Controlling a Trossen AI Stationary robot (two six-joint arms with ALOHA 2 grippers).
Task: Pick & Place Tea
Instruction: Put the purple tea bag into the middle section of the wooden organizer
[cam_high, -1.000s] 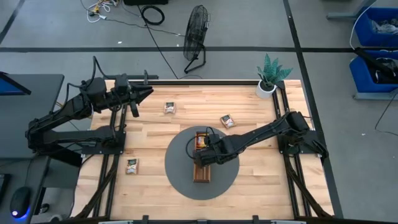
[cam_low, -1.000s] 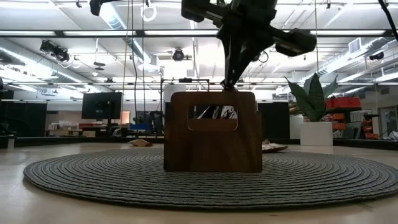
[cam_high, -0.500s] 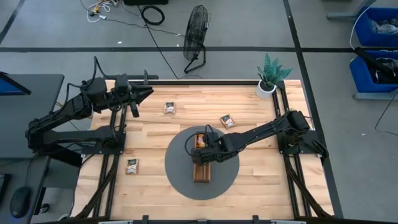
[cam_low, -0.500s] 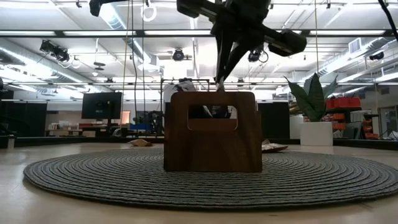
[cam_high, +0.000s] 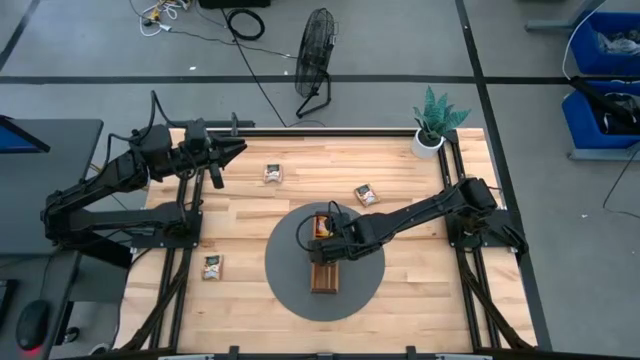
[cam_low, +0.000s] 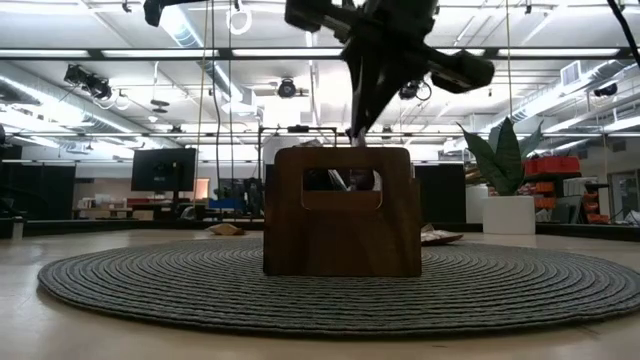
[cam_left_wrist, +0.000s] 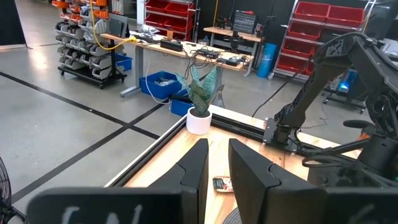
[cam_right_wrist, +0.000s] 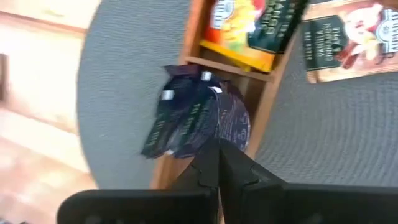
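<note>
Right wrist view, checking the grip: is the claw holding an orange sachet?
No, the right claw is shut on dark blue-teal sachets above the wooden tray.

I can read some print here: the sachet at the right of my right wrist view says "Vanilla" and "Apple".

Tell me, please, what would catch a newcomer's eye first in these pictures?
Probably the right gripper, shut on a dark blue tea sachet and holding it over the wooden tray, which sits on the round grey mat at mid-table. Next, the orange sachets in the tray's neighbouring compartment, and the left gripper waiting at the table's far left corner.
</note>
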